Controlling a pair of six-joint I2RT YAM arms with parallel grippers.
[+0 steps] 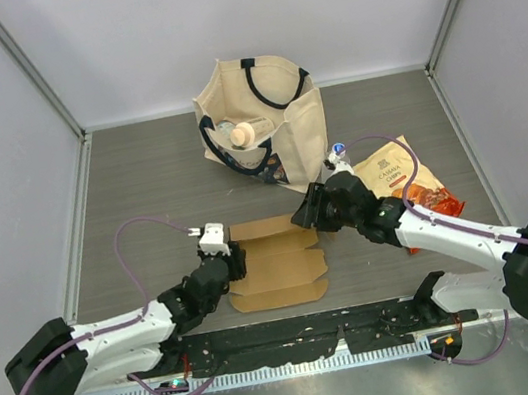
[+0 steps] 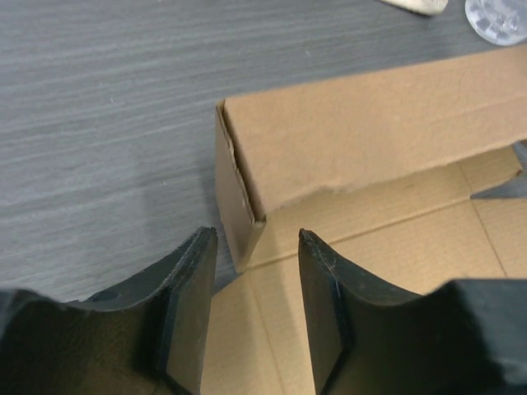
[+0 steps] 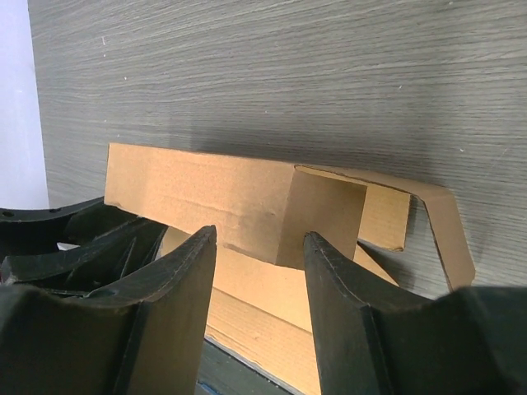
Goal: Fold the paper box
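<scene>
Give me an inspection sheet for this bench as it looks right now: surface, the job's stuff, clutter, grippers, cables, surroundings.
Surface: grey wood-grain table, matte and flat.
Job's things: paper box partly folded, one long wall raised, the rest lying flat.
Clutter: tote bag at the far side with items inside; snack pouch flat beside the right arm.
Grippers: left gripper open at the box's corner; right gripper open, facing the raised wall; neither holds anything.
Cables: purple cables loop from both arms, away from the box.
Surroundings: pale walls on three sides; nothing else seen.
</scene>
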